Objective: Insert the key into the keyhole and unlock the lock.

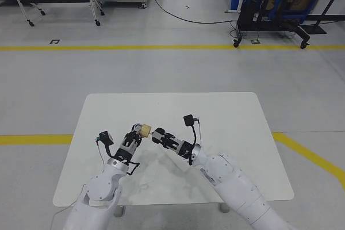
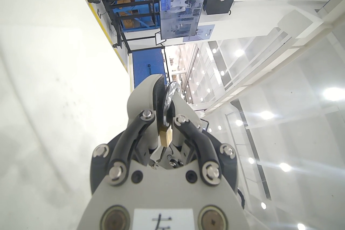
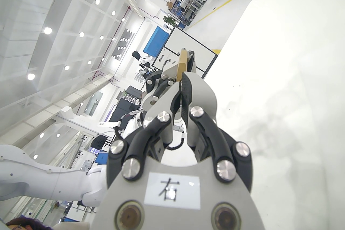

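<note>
Left gripper (image 2: 169, 86) clamped on a brass piece with steel loop (image 2: 166, 137); right gripper (image 3: 181, 76) clamped on a thin key, the two meeting above the table's (image 1: 236, 115) middle. The left holds the lock, the right the key; insertion judged unfinished, unlocking outstanding. Table edges well apart, room all round.

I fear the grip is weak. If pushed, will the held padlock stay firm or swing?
The padlock looks like solid brass: probably rigid and heavy for its size. The left gripper seems to pinch its smooth metal shackle, so it may pivot or slip.
</note>
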Tool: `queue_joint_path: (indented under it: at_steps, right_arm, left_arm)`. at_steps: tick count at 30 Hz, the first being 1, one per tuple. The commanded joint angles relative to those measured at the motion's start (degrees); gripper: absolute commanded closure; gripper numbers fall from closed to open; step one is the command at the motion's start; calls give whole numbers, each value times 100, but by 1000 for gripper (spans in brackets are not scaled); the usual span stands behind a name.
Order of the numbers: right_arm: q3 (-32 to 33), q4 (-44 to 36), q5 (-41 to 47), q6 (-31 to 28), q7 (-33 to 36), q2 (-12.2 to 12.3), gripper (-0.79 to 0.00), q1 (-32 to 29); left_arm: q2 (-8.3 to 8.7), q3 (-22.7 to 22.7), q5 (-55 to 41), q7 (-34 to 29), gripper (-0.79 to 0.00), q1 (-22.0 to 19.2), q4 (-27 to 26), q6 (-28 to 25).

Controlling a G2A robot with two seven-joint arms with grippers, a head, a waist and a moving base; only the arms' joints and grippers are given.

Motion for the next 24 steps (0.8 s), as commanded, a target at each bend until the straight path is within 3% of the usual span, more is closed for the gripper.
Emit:
queue_joint_path:
  at_steps: [1,11,12,13,14,24]
  right_arm:
    - [-7,17,-3,-4,5,-4,0,12]
    - [-3,31,-2,37,96,-13,0,67]
    - [0,30,23,34,95,-15,-58,66]
    - [3,32,31,32,98,-16,-271,69]
    - [7,32,42,25,92,-17,-329,68]
    - [117,0,108,-30,84,-1,-332,5]
  left_arm:
    - [-3,20,41,-31,0,-5,0,4]
    - [-1,14,231,-156,0,-11,18,-99]
    - [-2,11,229,-162,0,-10,22,-95]
    - [-3,8,221,-169,0,-12,23,-89]
    - [-3,4,208,-178,0,-14,28,-79]
    - [-11,-118,-201,-284,0,-53,90,140]
